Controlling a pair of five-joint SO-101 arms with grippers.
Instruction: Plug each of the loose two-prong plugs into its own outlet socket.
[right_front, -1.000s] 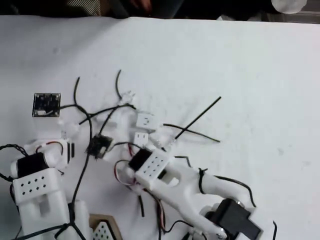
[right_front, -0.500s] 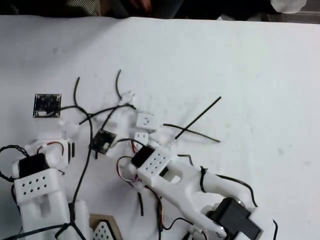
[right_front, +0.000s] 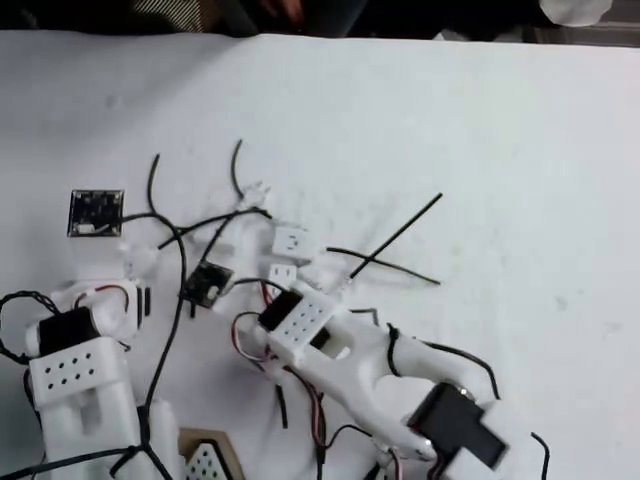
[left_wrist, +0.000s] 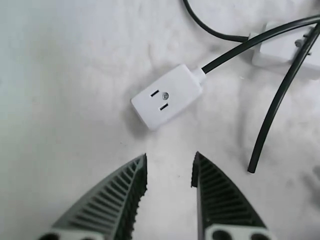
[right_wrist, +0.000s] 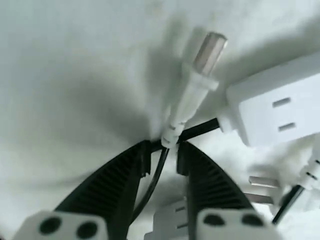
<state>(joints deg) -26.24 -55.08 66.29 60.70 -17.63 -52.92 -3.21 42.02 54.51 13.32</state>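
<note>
A white outlet socket (left_wrist: 167, 96) on a black cord lies flat just ahead of my left gripper (left_wrist: 169, 170), which is open with nothing between its fingers. In the high view that socket (right_front: 137, 256) sits at the left arm's tip. My right gripper (right_wrist: 164, 150) is shut on the tail of a white plug (right_wrist: 192, 92), whose metal prong points away from the fingers. Beside it lie a second white socket (right_wrist: 280, 112) and another plug's prongs (right_wrist: 260, 187). The high view shows two white sockets (right_front: 292, 240) (right_front: 283, 274) just beyond the right arm's wrist.
Black cords (right_front: 385, 262) cross the middle of the white table (right_front: 500, 150). A black square board (right_front: 96, 211) lies at the left and a small dark board (right_front: 206, 284) sits between the arms. A loose white plug (right_front: 254, 192) lies farther back.
The right arm has shifted left and a little forward toward the sockets. The small dark board between the arms moved slightly up and right. The left arm barely moved.
</note>
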